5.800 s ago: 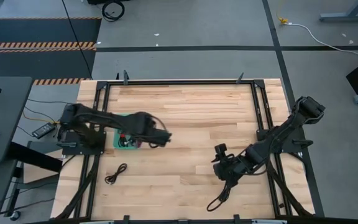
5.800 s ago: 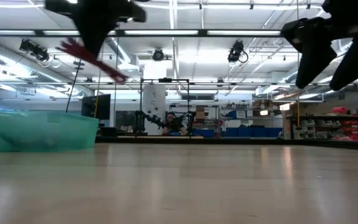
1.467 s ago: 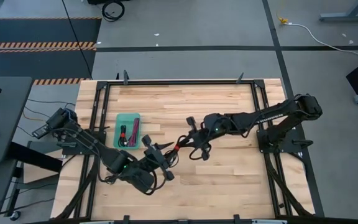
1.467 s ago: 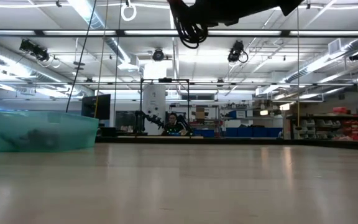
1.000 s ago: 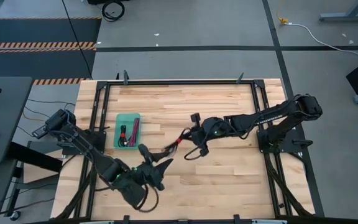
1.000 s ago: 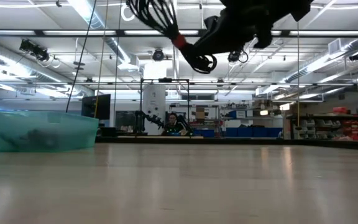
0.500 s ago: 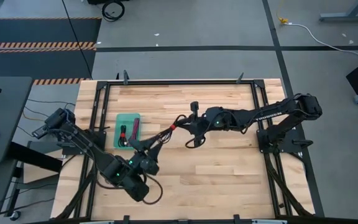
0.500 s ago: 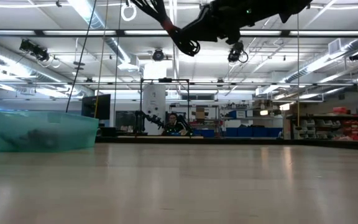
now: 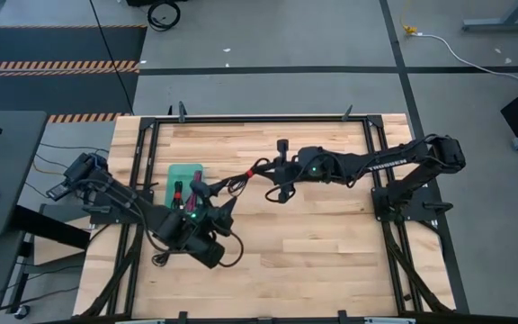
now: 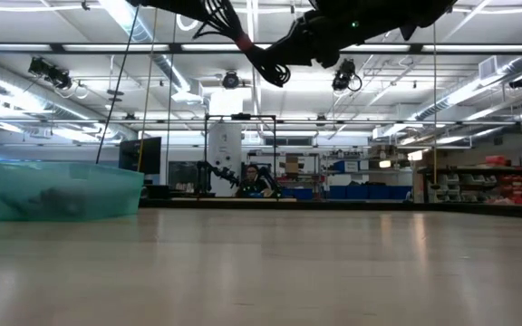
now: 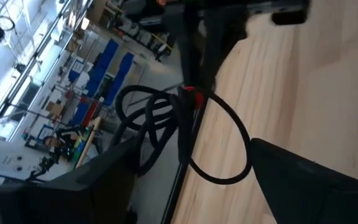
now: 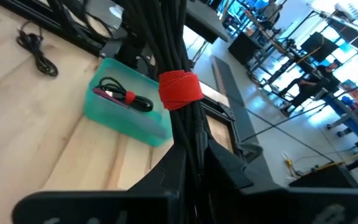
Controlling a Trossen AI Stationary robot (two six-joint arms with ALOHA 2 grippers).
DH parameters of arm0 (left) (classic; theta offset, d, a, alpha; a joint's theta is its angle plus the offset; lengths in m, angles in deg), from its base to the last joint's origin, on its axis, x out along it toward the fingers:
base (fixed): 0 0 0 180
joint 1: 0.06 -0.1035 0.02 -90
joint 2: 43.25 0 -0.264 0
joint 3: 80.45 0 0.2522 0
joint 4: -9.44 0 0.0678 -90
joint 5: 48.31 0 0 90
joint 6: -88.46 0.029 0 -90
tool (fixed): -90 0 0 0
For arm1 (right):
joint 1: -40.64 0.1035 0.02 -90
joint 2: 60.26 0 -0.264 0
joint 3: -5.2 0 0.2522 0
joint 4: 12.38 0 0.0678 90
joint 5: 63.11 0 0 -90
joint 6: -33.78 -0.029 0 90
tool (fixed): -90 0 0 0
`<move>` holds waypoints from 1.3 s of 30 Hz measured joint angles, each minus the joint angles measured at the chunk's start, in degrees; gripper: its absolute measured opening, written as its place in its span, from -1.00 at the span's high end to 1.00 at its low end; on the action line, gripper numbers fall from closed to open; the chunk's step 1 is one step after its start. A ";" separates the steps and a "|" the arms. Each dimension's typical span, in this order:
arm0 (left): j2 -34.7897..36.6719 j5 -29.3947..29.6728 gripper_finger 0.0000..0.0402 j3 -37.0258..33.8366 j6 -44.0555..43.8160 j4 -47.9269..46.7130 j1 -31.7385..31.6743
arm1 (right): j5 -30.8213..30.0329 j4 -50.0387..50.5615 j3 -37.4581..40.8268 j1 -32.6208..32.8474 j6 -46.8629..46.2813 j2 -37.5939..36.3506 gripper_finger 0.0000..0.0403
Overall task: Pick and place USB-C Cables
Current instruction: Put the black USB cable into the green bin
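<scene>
Item: black USB-C cable bundle [image 12: 178, 68], red tie [image 12: 180, 87] at mid-length, carried in air mid-table, near teal tray [image 9: 174, 171]. Pinched in right gripper [image 9: 261, 167]; left gripper [image 11: 188, 162] spread either side, not closed. Judged light, limp, loops snag-prone (best taken beside the tie).

A large industrial robotics lab or workshop hall. Past the wooden desk [image 9: 313, 243] the low view shows a high ceiling with strip lights [image 10: 143, 36], shelving [image 10: 478, 186] holding blue bins [image 10: 361, 192], and a person [image 10: 259, 181] seated at another rig. Hazard-striped floor marking [image 9: 52, 65] borders the grey concrete floor.
</scene>
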 joint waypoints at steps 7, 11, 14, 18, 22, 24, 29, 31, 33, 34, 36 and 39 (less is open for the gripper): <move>0.00 0.05 -0.55 0.00 -0.25 -0.11 -0.28 | -1.54 2.44 -0.02 -0.65 -0.90 0.00 0.77; 0.24 0.42 -0.55 -0.02 -0.23 -1.00 1.40 | -5.22 5.93 -0.02 -2.30 -1.68 0.00 0.77; 0.42 0.86 -0.55 -0.02 -0.38 -0.98 2.20 | -6.00 6.22 -0.02 -3.65 -3.37 0.00 0.77; 0.42 0.92 -0.55 -0.02 -0.70 -1.62 2.30 | -3.48 4.79 -0.02 -4.35 -5.18 0.00 0.77; 0.42 2.36 -0.55 -0.02 -3.27 -3.50 1.07 | 2.32 1.84 -0.04 -2.65 -5.15 0.00 0.77; 0.42 3.88 -0.55 -0.02 -5.34 -5.73 0.46 | 4.41 1.53 -0.04 -1.66 -5.10 0.00 0.77; 0.42 6.35 -0.55 -0.02 -10.04 -8.42 -0.40 | 6.96 1.35 -0.07 -0.77 -4.48 0.02 0.77; 0.42 6.39 -0.55 -0.02 -10.76 -8.44 -0.79 | 7.93 2.29 -0.07 -0.78 -4.15 0.04 0.77; 0.42 6.39 -0.55 -0.02 -10.87 -8.40 -1.03 | 8.36 2.70 -0.07 -0.82 -3.92 0.04 0.77; 0.42 6.38 -0.55 -0.02 -10.84 -8.38 -1.11 | 8.39 2.81 -0.07 -0.84 -3.92 0.04 0.77; 0.42 6.36 -0.55 -0.02 -10.96 -8.11 -1.32 | 8.45 2.81 -0.07 -0.88 -3.90 0.04 0.77; 0.42 6.20 -0.55 -0.02 -11.20 -7.76 -1.53 | 8.52 2.83 -0.07 -0.88 -3.90 0.04 0.77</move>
